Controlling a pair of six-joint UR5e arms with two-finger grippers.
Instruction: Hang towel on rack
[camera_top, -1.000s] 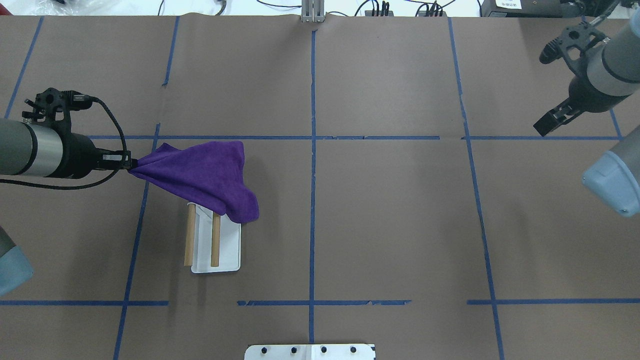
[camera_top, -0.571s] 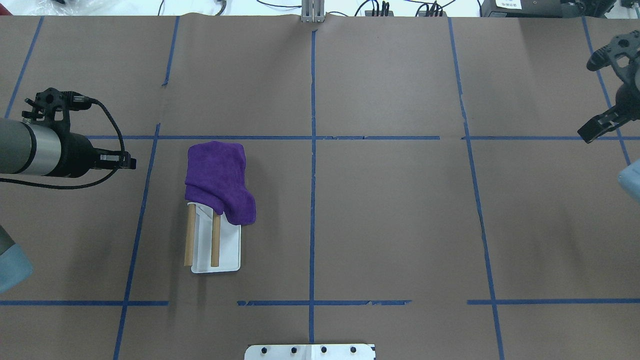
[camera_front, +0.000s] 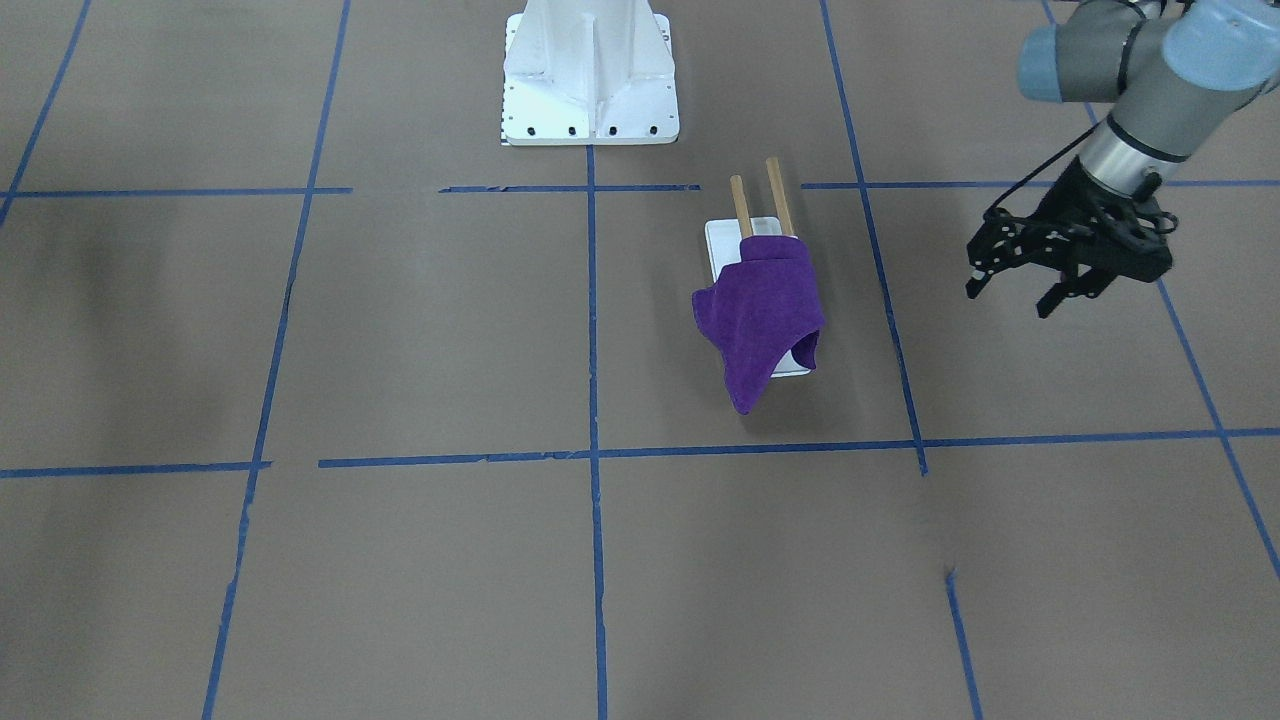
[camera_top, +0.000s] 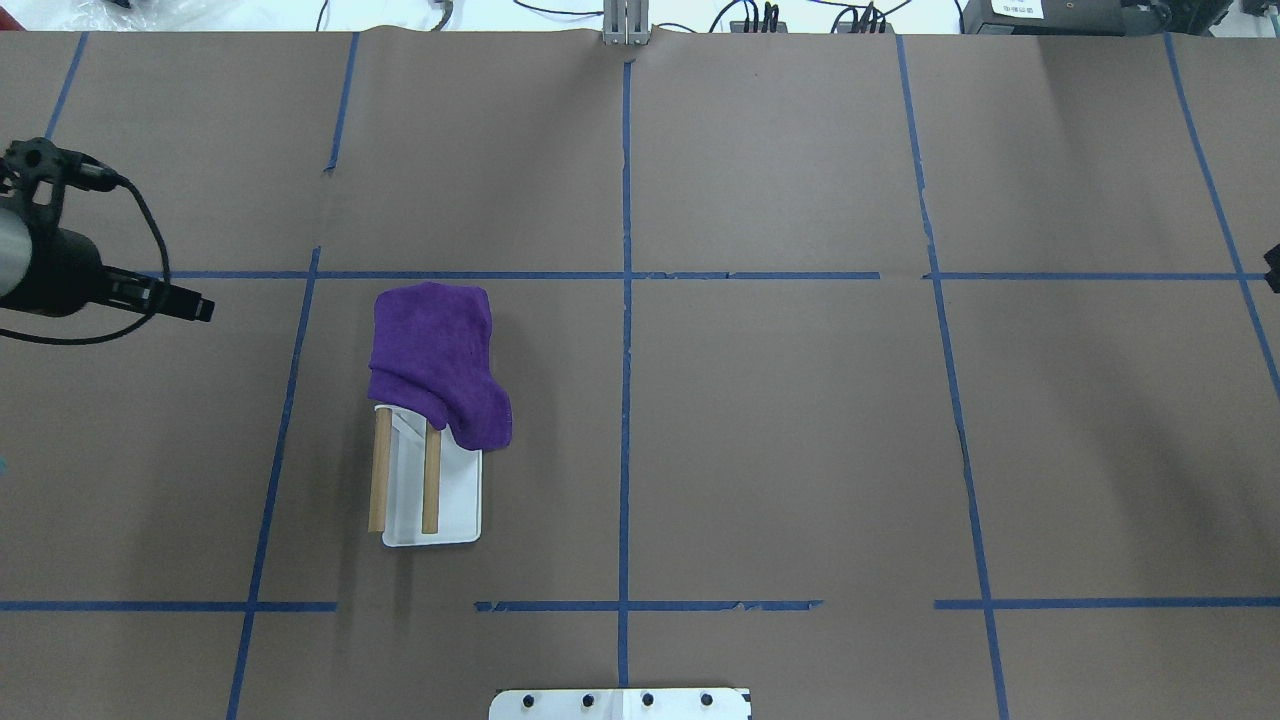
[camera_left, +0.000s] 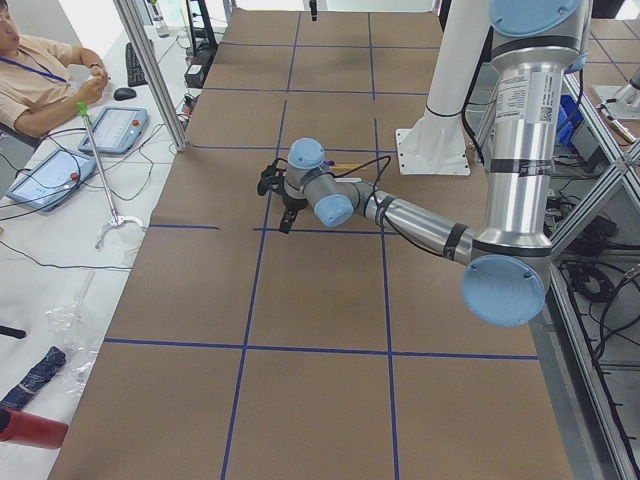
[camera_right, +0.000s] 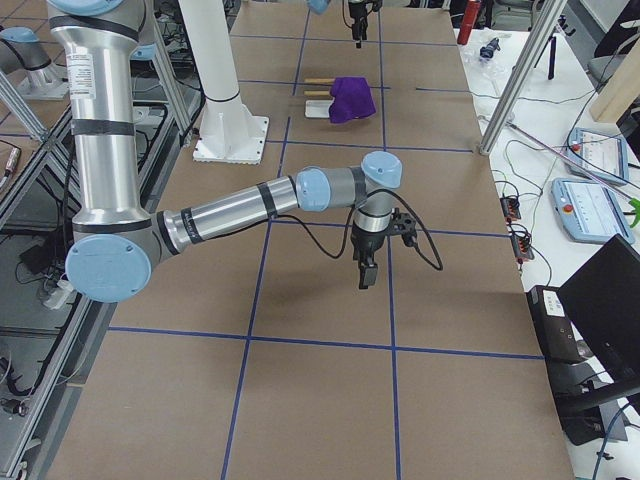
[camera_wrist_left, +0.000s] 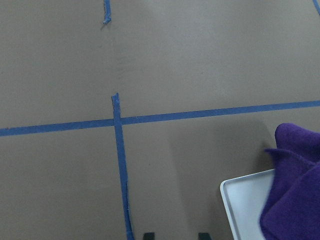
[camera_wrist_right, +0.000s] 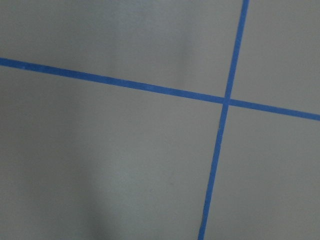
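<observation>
The purple towel (camera_top: 440, 360) is draped over the far end of the rack, and one corner hangs down toward the table (camera_front: 745, 385). The rack has a white base (camera_top: 455, 505) and two wooden dowel rods (camera_top: 379, 470); their near ends are bare. My left gripper (camera_top: 203, 308) is open and empty, well to the left of the towel. Its fingertips (camera_wrist_left: 148, 235) show apart in the left wrist view, with the towel (camera_wrist_left: 295, 195) at lower right. My right gripper (camera_right: 364, 275) is far off to the right, only a sliver at the overhead view's edge (camera_top: 1274, 268). I cannot tell whether it is open or shut.
The white bolted robot pedestal (camera_front: 590, 80) stands at the table's near-robot edge. Blue tape lines (camera_top: 625, 300) grid the brown table cover. An operator (camera_left: 40, 75) sits beyond the far edge with tablets and cables.
My left gripper let go of the towel's corner and drew back to the left. The towel dropped onto the rack's far end. The right arm swung right, almost out of the overhead view.
</observation>
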